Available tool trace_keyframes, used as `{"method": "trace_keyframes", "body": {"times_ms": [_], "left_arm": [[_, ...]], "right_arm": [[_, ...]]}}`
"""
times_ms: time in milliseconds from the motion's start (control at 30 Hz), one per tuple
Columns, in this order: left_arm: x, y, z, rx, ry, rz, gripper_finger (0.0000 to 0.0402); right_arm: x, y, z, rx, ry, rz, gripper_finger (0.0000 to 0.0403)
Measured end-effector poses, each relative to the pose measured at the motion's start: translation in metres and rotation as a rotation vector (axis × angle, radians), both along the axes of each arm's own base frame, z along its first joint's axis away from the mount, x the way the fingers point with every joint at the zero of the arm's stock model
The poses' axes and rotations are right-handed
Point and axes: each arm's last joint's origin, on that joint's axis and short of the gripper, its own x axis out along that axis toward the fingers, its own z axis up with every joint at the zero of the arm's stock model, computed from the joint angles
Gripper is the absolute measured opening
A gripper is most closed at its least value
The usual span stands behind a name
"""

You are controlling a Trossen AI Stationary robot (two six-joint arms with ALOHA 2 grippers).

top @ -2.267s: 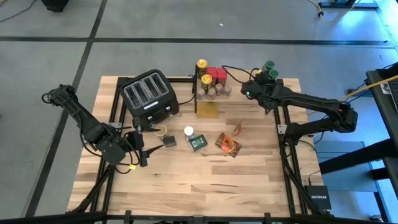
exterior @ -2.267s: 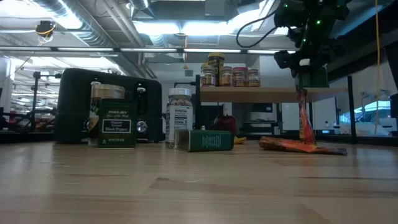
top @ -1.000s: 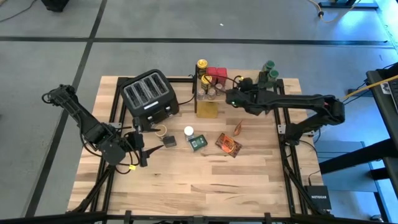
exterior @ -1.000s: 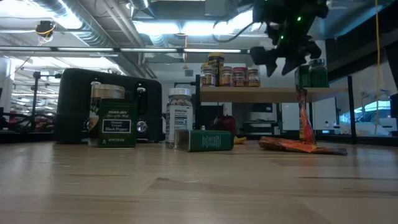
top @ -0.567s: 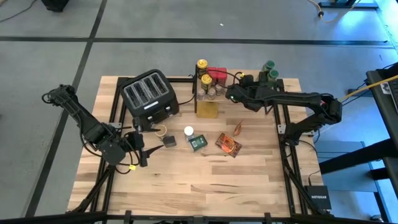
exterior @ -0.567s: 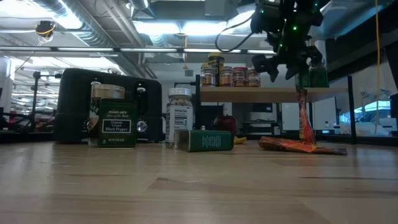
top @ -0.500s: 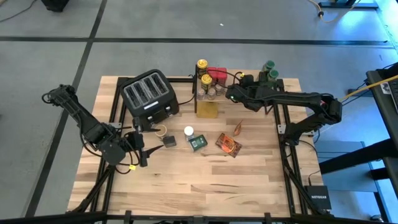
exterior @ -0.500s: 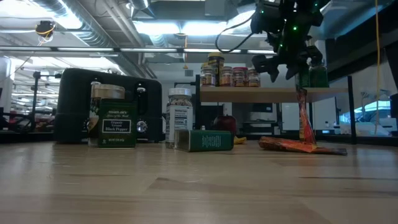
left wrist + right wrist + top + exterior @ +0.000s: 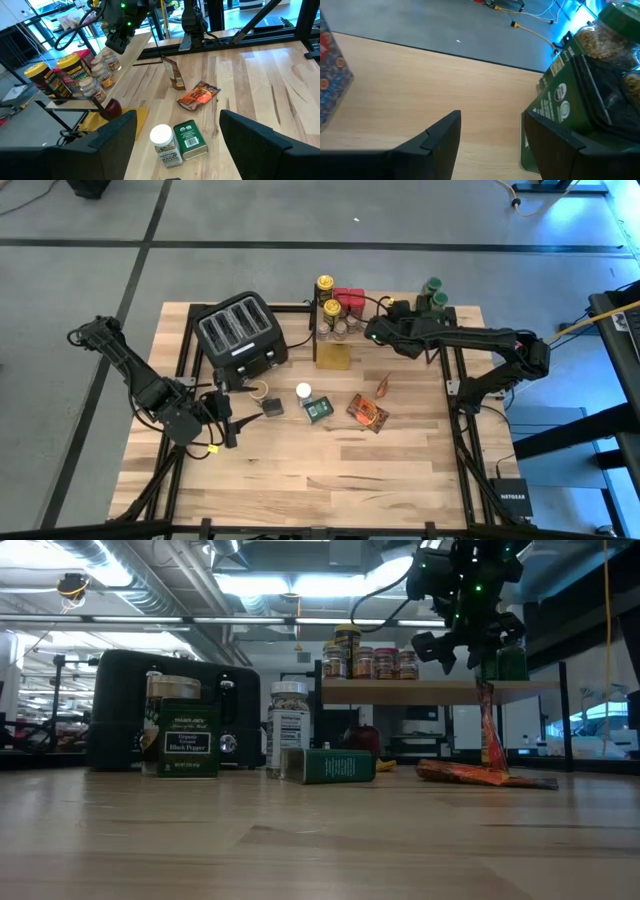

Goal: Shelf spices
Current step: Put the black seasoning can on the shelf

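The shelf (image 9: pixel 440 691) stands at the table's far edge. On its left part are yellow-lidded tins (image 9: pixel 325 285), a red tin (image 9: pixel 348 300) and small jars (image 9: pixel 341 328). Green-lidded jars (image 9: pixel 432 292) sit at its right end. My right gripper (image 9: pixel 372 332) hovers open over the plank between these groups, holding nothing; its wrist view shows a green tin (image 9: pixel 570 100) beside it. On the table are a white-lidded jar (image 9: pixel 303 391), a green tin on its side (image 9: pixel 319 410), a flat foil packet (image 9: pixel 366 412) and a packet upright in front of the shelf (image 9: pixel 487 730). My left gripper (image 9: pixel 225 425) waits open near the table's left edge.
A black four-slot toaster (image 9: pixel 240 332) stands left of the shelf, with a pale-lidded jar (image 9: pixel 187 740) before it and a small dark tin (image 9: pixel 272 406) nearby. A yellow sheet (image 9: pixel 333 356) lies under the shelf. The table's near half (image 9: pixel 330 470) is bare wood.
My right gripper has sunk a little over the shelf and drifted slightly away from the green jars, staying open. The jars, tins and packets have kept their places.
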Motion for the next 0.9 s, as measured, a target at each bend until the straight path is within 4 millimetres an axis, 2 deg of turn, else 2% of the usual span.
{"method": "trace_keyframes", "body": {"times_ms": [900], "left_arm": [[0.000,0.000,0.000,-0.003,-0.001,0.001,0.0279]], "right_arm": [[-0.011,-0.001,-0.003,0.016,0.067,-0.054,0.0220]]}}
